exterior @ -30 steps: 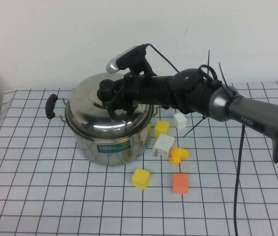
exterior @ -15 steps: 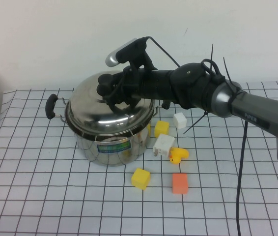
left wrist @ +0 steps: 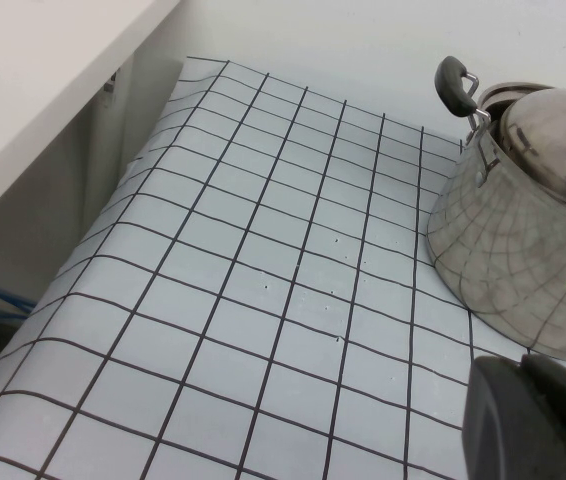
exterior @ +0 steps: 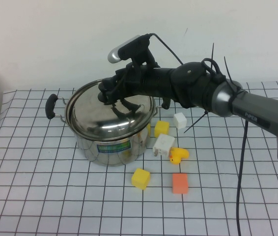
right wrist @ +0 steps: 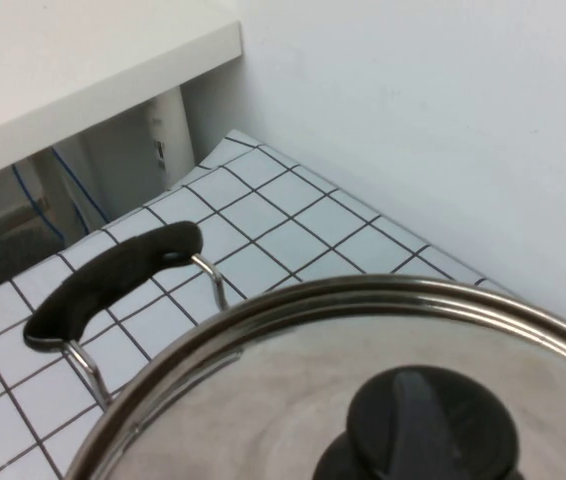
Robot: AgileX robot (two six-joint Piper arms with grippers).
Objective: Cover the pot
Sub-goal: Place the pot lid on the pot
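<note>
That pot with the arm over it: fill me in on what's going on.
The lid sits on the pot, so the covering looks done. The right gripper hangs just above the lid's black knob, open and holding nothing. The left gripper is parked off to the pot's left side, only its dark edge showing in the left wrist view. Small blocks and a yellow duck lie untouched on the table beside the pot.

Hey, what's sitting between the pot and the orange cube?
In the high view, a white block and a yellow duck lie between the pot and the orange cube, with a yellow cube just off that line.
</note>
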